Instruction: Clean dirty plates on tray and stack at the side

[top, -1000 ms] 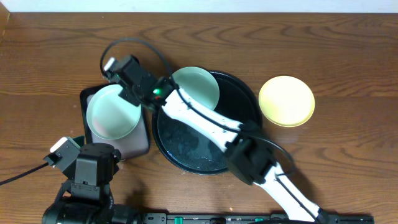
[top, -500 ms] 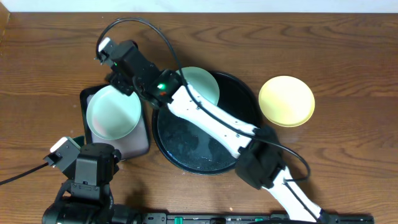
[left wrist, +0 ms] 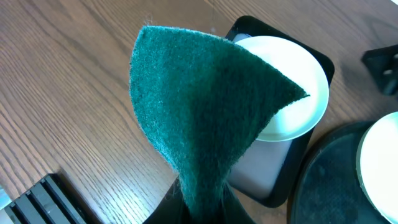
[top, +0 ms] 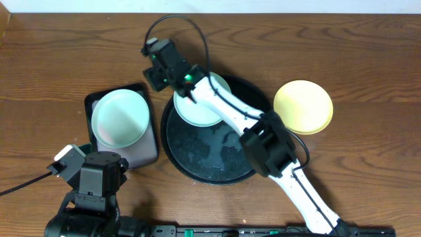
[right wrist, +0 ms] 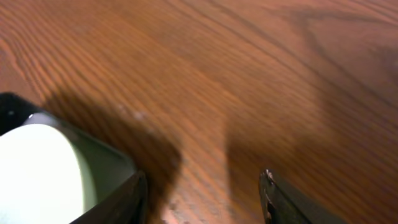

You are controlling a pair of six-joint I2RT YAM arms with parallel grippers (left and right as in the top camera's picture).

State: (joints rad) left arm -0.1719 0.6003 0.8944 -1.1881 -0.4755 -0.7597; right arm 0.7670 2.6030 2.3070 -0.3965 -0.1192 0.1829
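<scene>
One mint plate [top: 195,110] lies on the round black tray [top: 197,164], partly under my right arm. A second mint plate [top: 120,118] rests in a rectangular black tray [top: 150,155] to the left. The yellow plate [top: 302,106] sits on the table to the right. My right gripper [top: 156,78] hangs open over bare wood behind the trays, with nothing between its fingers [right wrist: 134,199]. Near the front left, my left gripper [left wrist: 202,214] is shut on a dark green scouring pad [left wrist: 205,106] that stands up in front of its camera.
The wrist views show the rectangular tray [left wrist: 273,186] with its plate [left wrist: 298,93] beside the round tray [left wrist: 329,180], and a tray corner [right wrist: 9,102] left of the right fingers. The left arm's base [top: 154,231] stands at the front edge.
The right gripper has opened and moved from over the rectangular tray back and to the right. The mint plate stays in that tray. The left arm has not moved.
</scene>
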